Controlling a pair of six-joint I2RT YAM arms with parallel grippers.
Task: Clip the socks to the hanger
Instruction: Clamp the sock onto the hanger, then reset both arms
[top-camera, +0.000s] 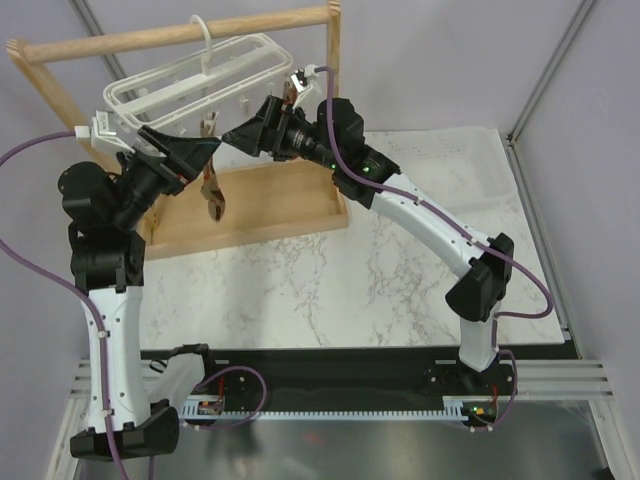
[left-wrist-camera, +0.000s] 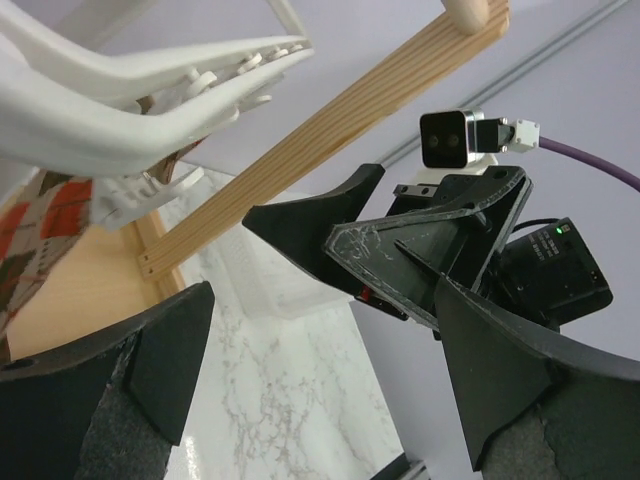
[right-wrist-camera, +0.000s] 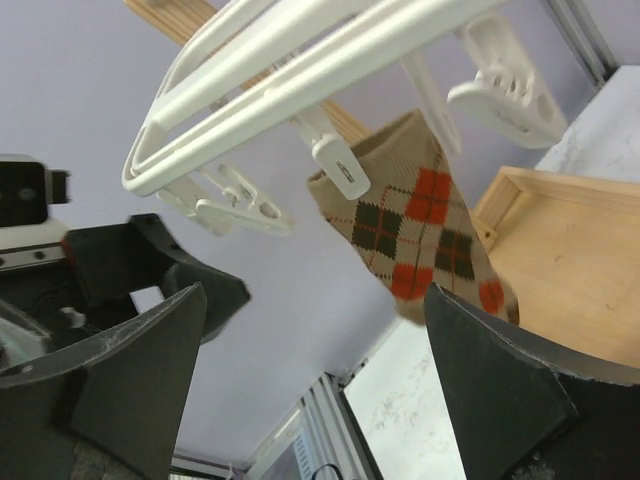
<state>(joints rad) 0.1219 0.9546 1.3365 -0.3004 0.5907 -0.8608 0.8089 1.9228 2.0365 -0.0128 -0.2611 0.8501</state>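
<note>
The white plastic hanger (top-camera: 200, 75) hangs by its hook from the wooden rack's top bar. One argyle sock (top-camera: 212, 195) hangs from one of its clips. In the right wrist view the sock (right-wrist-camera: 425, 225) hangs held at its cuff by a white clip (right-wrist-camera: 345, 178) under the hanger frame (right-wrist-camera: 300, 60). In the left wrist view the sock (left-wrist-camera: 50, 215) shows at the left edge under the hanger (left-wrist-camera: 120, 110). A second sock hangs at the hanger's right end, partly behind my right gripper. My left gripper (top-camera: 203, 150) (left-wrist-camera: 320, 375) is open and empty, just left of the first sock. My right gripper (top-camera: 237, 133) (right-wrist-camera: 310, 375) is open and empty, facing it from the right.
The wooden rack (top-camera: 180, 35) stands at the back left on a wooden tray base (top-camera: 285, 205). A white basket (top-camera: 450, 165) lies at the back right on the marble table (top-camera: 350, 290). Several empty clips (right-wrist-camera: 500, 95) dangle from the hanger.
</note>
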